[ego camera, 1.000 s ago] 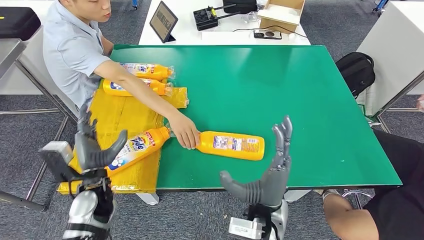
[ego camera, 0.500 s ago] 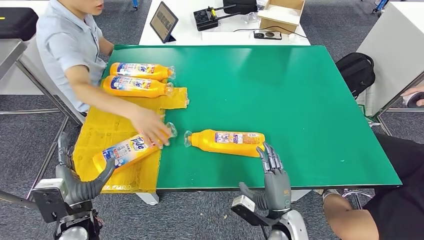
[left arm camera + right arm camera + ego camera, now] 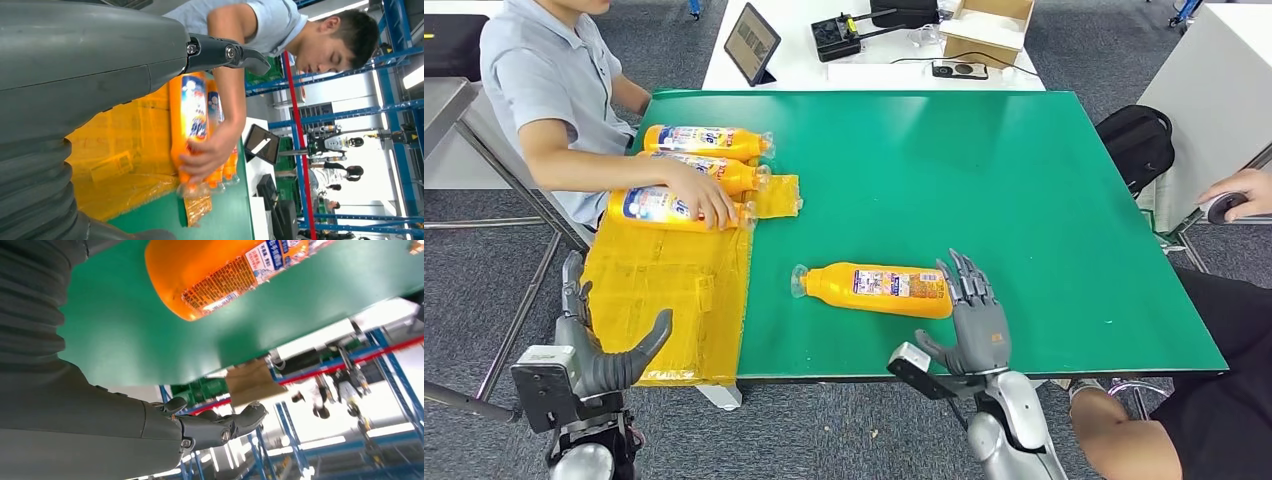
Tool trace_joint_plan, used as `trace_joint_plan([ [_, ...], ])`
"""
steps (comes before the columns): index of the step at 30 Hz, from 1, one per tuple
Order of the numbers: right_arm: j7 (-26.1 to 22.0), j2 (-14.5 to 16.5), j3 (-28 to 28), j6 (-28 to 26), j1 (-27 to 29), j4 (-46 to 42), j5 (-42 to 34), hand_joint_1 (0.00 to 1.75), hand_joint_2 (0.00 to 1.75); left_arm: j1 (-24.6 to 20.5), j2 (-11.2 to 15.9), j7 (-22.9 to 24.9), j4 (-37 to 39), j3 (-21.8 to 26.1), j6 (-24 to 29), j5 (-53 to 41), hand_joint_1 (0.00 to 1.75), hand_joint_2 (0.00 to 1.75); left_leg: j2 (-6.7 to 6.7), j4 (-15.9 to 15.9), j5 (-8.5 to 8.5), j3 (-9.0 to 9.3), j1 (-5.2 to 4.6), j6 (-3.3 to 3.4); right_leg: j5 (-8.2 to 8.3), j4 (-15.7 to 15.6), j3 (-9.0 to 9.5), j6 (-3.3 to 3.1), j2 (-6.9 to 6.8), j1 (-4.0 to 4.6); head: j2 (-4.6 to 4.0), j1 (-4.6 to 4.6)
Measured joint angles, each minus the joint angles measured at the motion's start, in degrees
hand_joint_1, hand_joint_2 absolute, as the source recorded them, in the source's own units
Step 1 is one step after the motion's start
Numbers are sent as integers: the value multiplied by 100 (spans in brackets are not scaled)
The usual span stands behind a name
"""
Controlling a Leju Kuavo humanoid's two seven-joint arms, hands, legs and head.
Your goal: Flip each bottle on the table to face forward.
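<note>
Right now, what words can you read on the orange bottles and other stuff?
Only "Tide" can be read.
Lone bottle beside the right hand: label of small print, too small to read, also in the right wrist view.
Bottle under the person's hand: blue "Tide" logo, a bit blurred.
Far bottle: blue letters, partly showing, unreadable.
Tablet on the white table: dark screen lines, too small.

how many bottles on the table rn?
4: one bottle lying mid-table by the right hand; three bottles at the far left, the nearest under a person's hand.
</note>
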Motion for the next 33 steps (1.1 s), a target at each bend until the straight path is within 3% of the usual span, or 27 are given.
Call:
trace_joint_plan([
  [11,439,-56,19,699,-697,1144,-44,0,175,-131,0,143,138,-91,-21,-195,0,175,-1,0,1,-2,0,2,0,1,-1,0,0,0,0,-1],
  [25,644,-57,260,463,-1282,1881,422,0,175,-326,2,192,359,-109,-122,-187,0,175,-1,0,3,-2,0,3,1,2,-1,1,0,0,0,1],
  [33,749,-37,405,600,-1619,2139,444,0,175,-432,2,214,483,-119,-190,-81,0,175,-1,0,3,-2,0,3,1,2,-1,1,0,0,0,-1],
])
